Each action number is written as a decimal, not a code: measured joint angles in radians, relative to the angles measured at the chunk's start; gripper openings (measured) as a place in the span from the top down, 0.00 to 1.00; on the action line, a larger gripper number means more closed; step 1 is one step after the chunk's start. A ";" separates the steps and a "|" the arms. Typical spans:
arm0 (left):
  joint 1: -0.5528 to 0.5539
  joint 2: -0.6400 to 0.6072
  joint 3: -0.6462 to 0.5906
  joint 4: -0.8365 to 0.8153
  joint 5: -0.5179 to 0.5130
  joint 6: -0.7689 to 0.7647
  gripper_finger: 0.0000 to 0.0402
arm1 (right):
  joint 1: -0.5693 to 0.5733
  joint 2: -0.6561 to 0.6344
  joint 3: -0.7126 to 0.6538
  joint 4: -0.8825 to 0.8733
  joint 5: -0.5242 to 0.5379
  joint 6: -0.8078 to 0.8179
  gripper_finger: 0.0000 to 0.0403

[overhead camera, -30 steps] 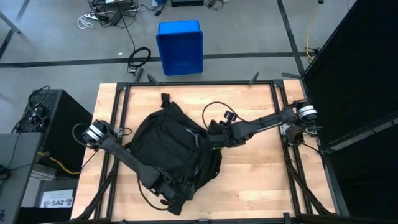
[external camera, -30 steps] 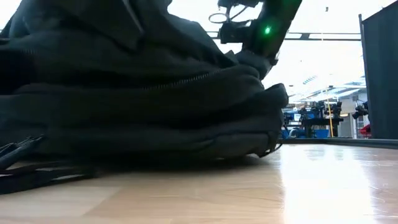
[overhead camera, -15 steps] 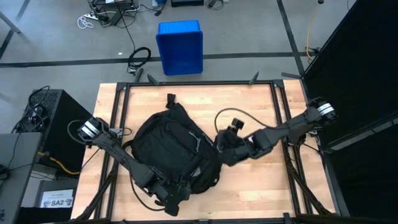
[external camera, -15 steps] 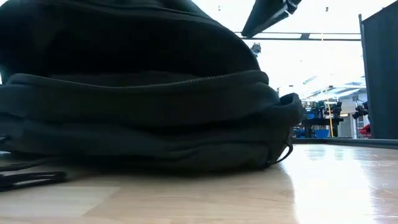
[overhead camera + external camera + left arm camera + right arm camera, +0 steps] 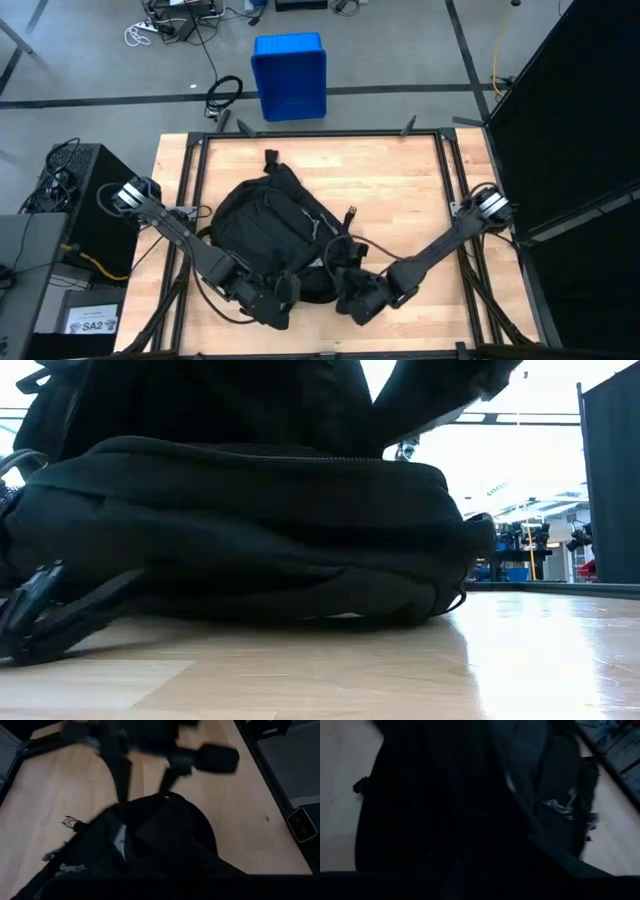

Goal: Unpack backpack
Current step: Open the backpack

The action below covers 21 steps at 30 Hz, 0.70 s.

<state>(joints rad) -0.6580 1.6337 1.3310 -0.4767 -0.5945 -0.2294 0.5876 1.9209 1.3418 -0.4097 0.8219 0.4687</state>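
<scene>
Your large rounded black fabric backpack (image 5: 265,235) lies on the light wooden surface (image 5: 410,200), left of its middle and toward the near edge, with its dark straps (image 5: 50,615) trailing onto the wood in the low view. Your left gripper (image 5: 275,295) is down at the bag's near edge with its jaws apart, though you cannot see here whether any fabric is caught between them. Your right gripper (image 5: 352,298) sits low just beside the bag's near right corner, and you cannot tell how its jaws stand.
</scene>
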 joint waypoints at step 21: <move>-0.051 -0.173 0.002 -0.424 -0.389 -0.248 1.00 | -0.096 0.111 -0.090 -0.198 -0.076 0.319 0.87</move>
<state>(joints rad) -0.7088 1.4611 1.3327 -0.9007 -0.9832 -0.4771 0.4919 2.0320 1.2516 -0.6073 0.7463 0.7874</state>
